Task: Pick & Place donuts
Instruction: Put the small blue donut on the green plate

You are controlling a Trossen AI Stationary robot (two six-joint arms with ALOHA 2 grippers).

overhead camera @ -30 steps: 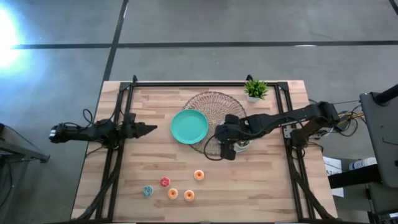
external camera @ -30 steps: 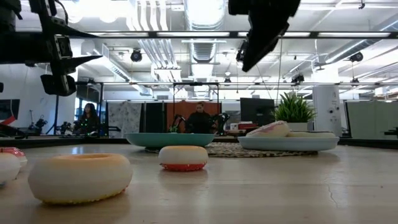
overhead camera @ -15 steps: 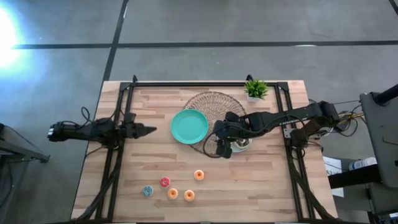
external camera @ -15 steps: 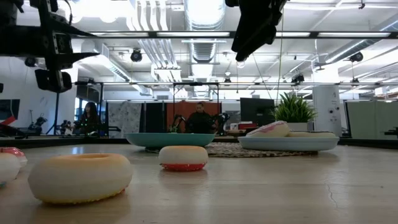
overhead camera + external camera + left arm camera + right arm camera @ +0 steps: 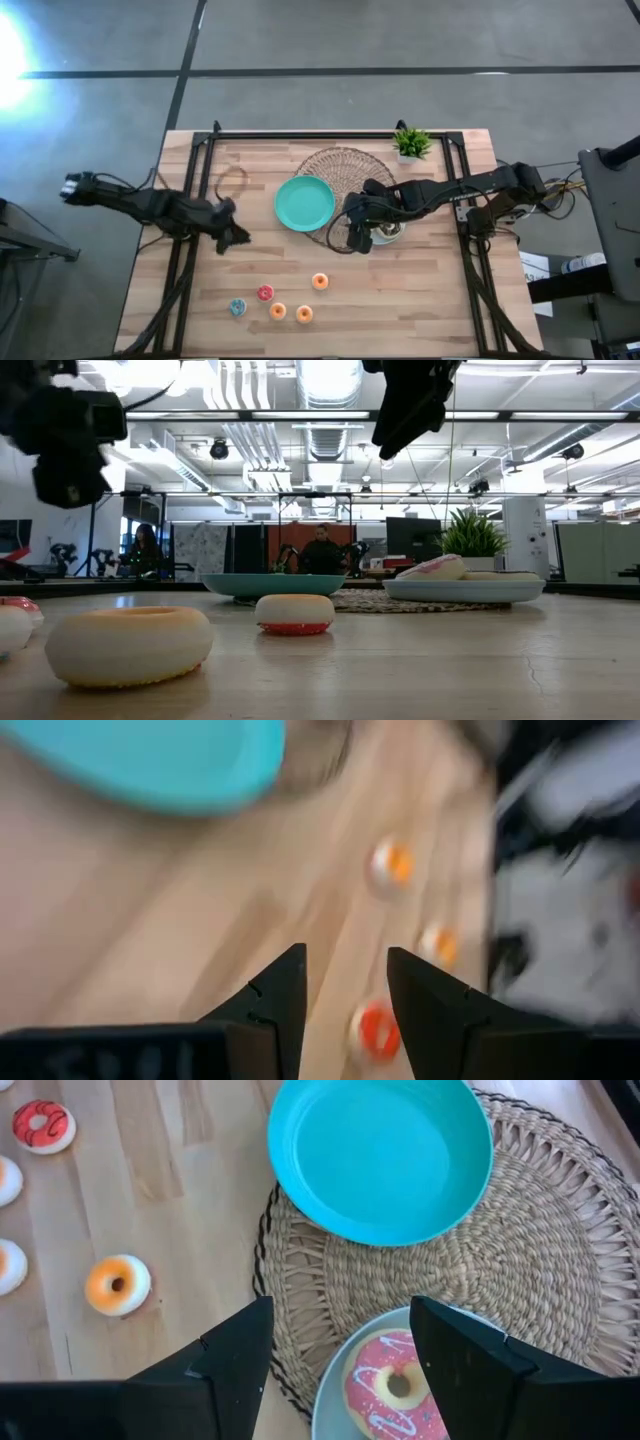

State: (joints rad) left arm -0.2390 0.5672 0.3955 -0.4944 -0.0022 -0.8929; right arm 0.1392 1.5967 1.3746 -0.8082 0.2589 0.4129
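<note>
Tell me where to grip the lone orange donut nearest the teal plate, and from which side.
Come straight down from above with the left end effector, fingers straddling the ring's outer rim. The orange donut lies flat on the bare table, hole up, apart from the other small donuts, so nothing crowds it. The teal plate sits clear of it.

grey concrete floor point(image 5: 400, 35), ceiling ducts point(image 5: 245, 435), strip lights, seated people point(image 5: 322, 550)
</note>
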